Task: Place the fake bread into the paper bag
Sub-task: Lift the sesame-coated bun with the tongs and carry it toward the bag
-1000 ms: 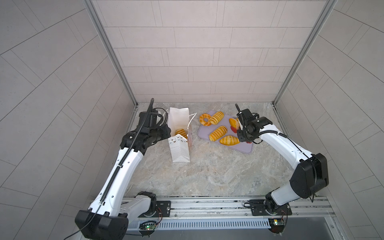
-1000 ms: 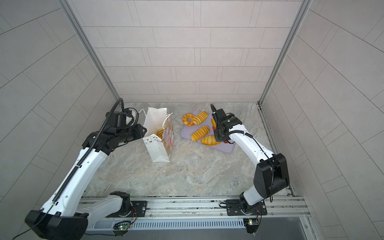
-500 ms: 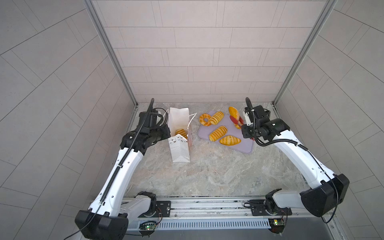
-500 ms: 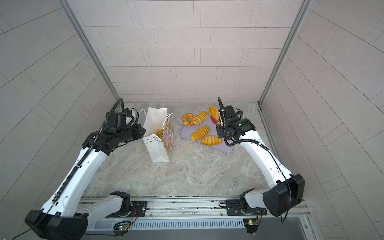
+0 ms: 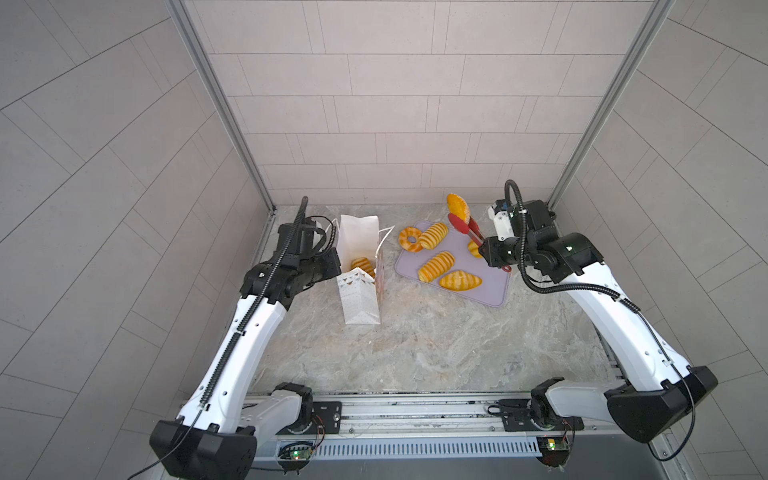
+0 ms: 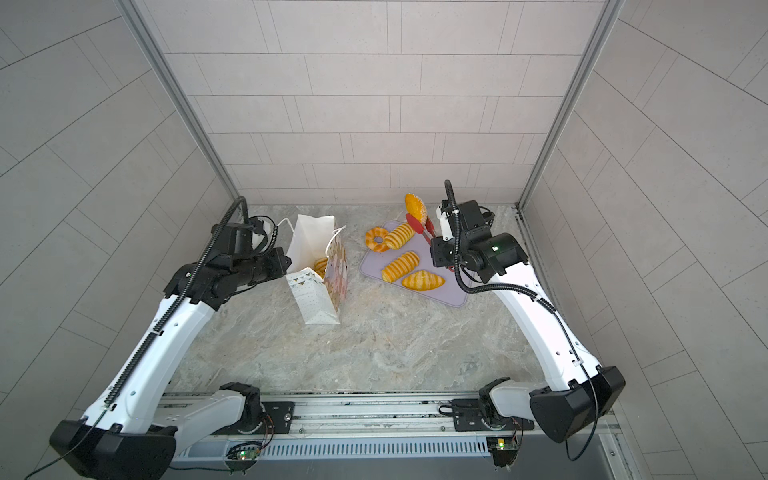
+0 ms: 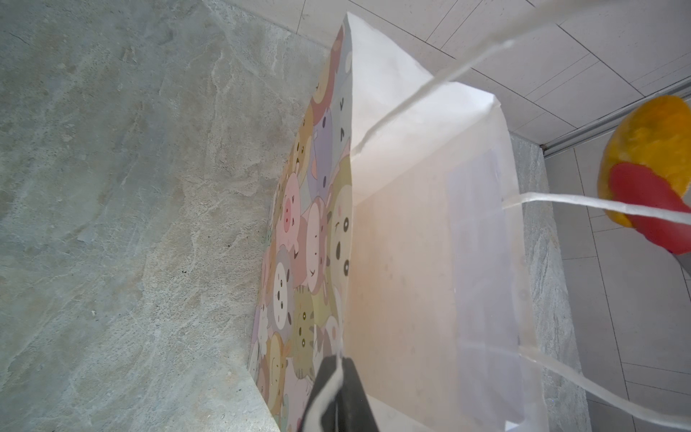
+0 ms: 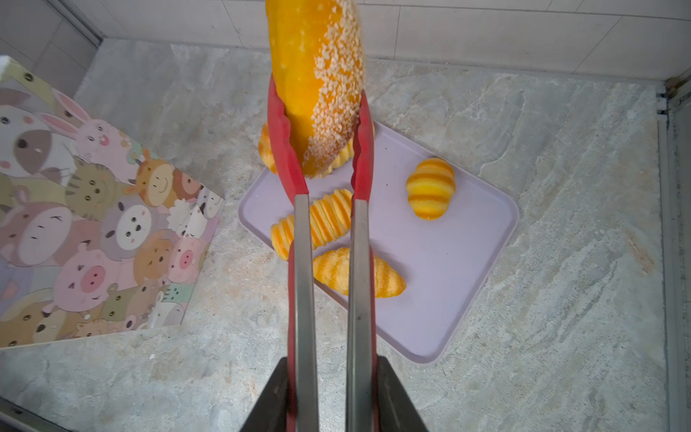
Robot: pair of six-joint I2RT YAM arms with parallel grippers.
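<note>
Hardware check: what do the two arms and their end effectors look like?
The left arm and right arm have white shells, black joints and black wrist housings, each with a ribbed black cable conduit outside. A small green light shows on the right arm's wrist. The left end effector and right end effector have dark tapered fingers.

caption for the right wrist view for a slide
Tongs in the right gripper hold a crumb-coated bun above the lilac tray.

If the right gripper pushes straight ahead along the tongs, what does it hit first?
Likely the back wall: the right gripper aims the tongs and gripped bread at it, past the tray; the bag lies aside. Depth is unclear.
</note>
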